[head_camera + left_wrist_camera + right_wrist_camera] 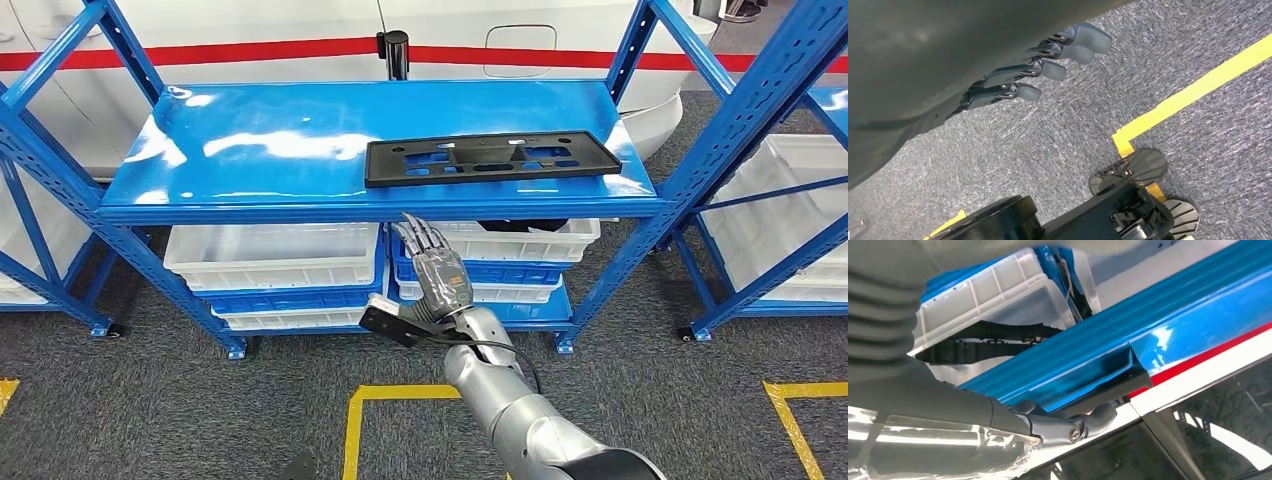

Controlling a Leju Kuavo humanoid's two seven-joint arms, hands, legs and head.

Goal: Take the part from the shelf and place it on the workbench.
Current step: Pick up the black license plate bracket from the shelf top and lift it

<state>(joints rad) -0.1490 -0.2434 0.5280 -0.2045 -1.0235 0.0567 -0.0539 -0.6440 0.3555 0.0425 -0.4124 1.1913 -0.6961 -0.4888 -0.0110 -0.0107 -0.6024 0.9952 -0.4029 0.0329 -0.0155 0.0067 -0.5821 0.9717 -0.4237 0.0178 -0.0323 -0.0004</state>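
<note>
Head view: black part (492, 158) lies flat near the front edge of the blue shelf (250, 150); right hand (438, 272) below that edge, fingers released, empty. Left wrist view: left hand (1013, 70) over carpet (1058, 135), fingers apart, empty.

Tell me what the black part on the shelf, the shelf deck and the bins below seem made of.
Black part: likely moulded plastic, matte, with cut-out slots.
Shelf deck: apparently painted metal, glossy blue; it mirrors the lights.
Bins: probably translucent white plastic, ribbed rims.
</note>
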